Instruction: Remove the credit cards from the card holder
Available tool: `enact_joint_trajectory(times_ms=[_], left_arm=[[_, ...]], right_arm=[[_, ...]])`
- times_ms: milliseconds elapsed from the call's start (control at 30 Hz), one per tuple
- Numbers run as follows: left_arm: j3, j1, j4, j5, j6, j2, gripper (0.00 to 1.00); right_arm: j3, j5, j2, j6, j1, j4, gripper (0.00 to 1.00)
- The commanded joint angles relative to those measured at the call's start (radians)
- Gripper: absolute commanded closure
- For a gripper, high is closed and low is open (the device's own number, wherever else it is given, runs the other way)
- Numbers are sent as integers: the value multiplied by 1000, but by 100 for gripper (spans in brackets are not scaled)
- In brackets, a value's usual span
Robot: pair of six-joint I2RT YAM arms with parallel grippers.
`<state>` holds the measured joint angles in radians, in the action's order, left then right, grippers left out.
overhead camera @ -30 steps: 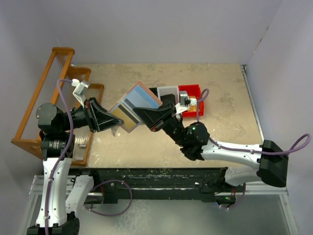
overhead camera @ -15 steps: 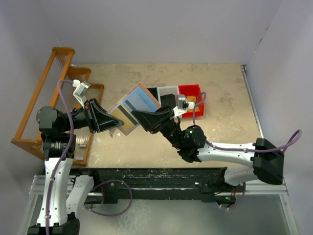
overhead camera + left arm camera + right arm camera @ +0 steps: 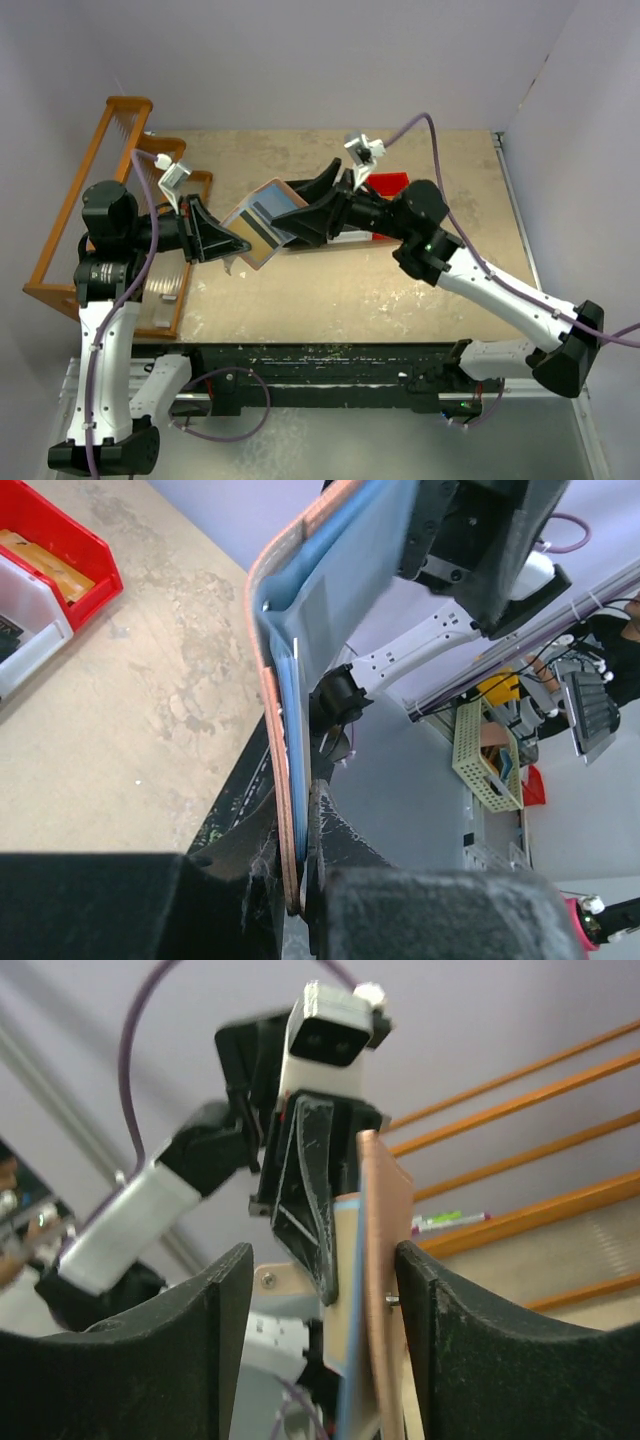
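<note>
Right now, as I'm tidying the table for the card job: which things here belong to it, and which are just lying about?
Job: card holder, striped card inside it, orange card in the red bin, left gripper, right gripper.
Lying about: wooden rack, white bin.

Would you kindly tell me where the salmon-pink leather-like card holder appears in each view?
Top external: the salmon-pink leather-like card holder is left of centre, between the two arms.
Left wrist: the card holder is edge-on, from bottom centre to the top, blue lining facing right.
Right wrist: the card holder stands upright between the right gripper fingers.
Shared landmark: the black left gripper clamping the card holder.
</note>
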<state>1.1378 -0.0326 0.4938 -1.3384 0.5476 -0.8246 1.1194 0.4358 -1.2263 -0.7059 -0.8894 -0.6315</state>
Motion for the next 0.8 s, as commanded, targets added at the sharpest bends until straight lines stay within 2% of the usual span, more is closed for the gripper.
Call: enact_joint_trajectory(times_ms=[0,133,200,300,433,500,533,600,667,733,767], left_arm=[[83,-1,177,-30,-214,-7,96],[118,-1,247,-30,-295,-10,95],[133,-1,284,-28,-342,-14,95],[154,-1,348,-20,-407,-27,96],[163,-1,384,-7,-447,-36,96],[164,-1,385,9,-452,-37,95],[164,0,382,16,-449,-36,88],[146,-2,344,16,-409,-33,66],[93,-1,232,-7,-294,-16,54],[9,-1,52,-24,-95,21,49],[-34,-1,-96,-30,-3,52,46]], right_arm=[[187,240,-86,181,-2,421,43],[241,216,-117,217,0,483,70],[252,169,-118,234,0,509,80],[265,88,-110,265,0,558,86],[254,-8,-70,294,0,605,100],[230,-29,-38,286,0,586,100],[206,-32,-19,262,0,545,100],[132,-44,26,189,0,419,100],[31,-72,74,95,0,219,100],[-73,-120,105,-37,0,-39,100],[-136,-122,107,-96,0,-140,100]])
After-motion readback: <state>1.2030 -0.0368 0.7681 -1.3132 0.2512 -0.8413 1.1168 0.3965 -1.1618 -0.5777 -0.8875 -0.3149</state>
